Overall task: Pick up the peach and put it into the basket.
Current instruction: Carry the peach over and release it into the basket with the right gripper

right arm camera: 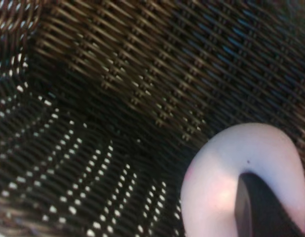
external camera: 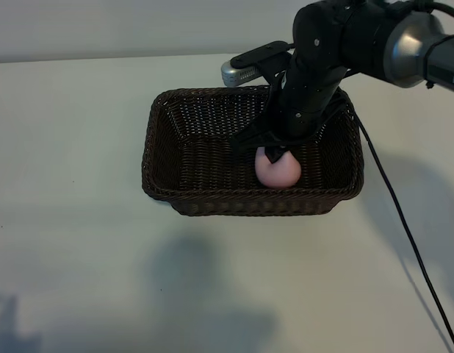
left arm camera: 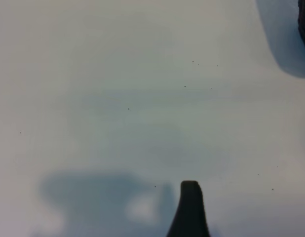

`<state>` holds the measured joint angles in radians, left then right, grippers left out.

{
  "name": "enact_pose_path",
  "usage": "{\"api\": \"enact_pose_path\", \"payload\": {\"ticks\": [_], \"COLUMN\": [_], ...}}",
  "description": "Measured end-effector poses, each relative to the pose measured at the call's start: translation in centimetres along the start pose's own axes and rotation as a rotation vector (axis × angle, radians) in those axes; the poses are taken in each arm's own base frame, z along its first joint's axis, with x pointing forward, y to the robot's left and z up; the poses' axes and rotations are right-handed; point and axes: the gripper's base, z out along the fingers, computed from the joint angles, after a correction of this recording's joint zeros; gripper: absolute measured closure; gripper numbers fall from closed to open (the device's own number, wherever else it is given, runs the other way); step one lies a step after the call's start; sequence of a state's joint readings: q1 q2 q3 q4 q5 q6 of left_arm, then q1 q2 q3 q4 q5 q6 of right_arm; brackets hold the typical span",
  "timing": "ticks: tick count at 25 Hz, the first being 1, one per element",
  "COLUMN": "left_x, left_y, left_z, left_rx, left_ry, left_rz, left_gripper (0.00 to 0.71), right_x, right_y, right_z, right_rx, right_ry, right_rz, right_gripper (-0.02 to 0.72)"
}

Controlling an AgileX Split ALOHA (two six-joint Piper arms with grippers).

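i've got the right gripper (external camera: 275, 153) clamped on the peach (external camera: 278, 170), low inside the basket (external camera: 162, 193) so it won't drop far; left gripper (left arm camera: 189, 210) parked, fingers closed.

This looks like a robotics lab or test bench rather than a home. A broad, bare, matte white tabletop (external camera: 80, 220) fills nearly the whole exterior view, meeting a plain pale wall (external camera: 102, 26) along the 12 o'clock edge. A black jointed robot arm with a silver metal collar (external camera: 403, 44) reaches in from 1 o'clock, and a thin black cable (external camera: 403, 220) trails from it across the tabletop toward 5 o'clock. The only furnishing is a single dark-brown rectangular woven wicker basket (external camera: 175, 198) near the centre.
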<state>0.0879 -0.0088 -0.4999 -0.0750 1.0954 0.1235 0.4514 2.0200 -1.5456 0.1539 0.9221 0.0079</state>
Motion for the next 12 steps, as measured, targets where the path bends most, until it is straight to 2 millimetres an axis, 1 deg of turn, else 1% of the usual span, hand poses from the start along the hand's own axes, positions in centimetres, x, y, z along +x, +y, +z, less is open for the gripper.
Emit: {"api": "enact_pose_path", "payload": {"ticks": [7,12], "left_x": [0.0,0.0], "left_y": [0.0,0.0], "left_z": [0.0,0.0], "left_rx": [0.0,0.0], "left_ry": [0.0,0.0], "left_rz": [0.0,0.0], "left_gripper": [0.118,0.118], "right_x": [-0.4,-0.4], "right_y": [-0.2,-0.3], "right_z": [1.4,2.4], "right_rx": [0.003,0.005], "right_ry": [-0.027,-0.011], "right_rz": [0.004,0.007], "right_gripper": [0.639,0.637]}}
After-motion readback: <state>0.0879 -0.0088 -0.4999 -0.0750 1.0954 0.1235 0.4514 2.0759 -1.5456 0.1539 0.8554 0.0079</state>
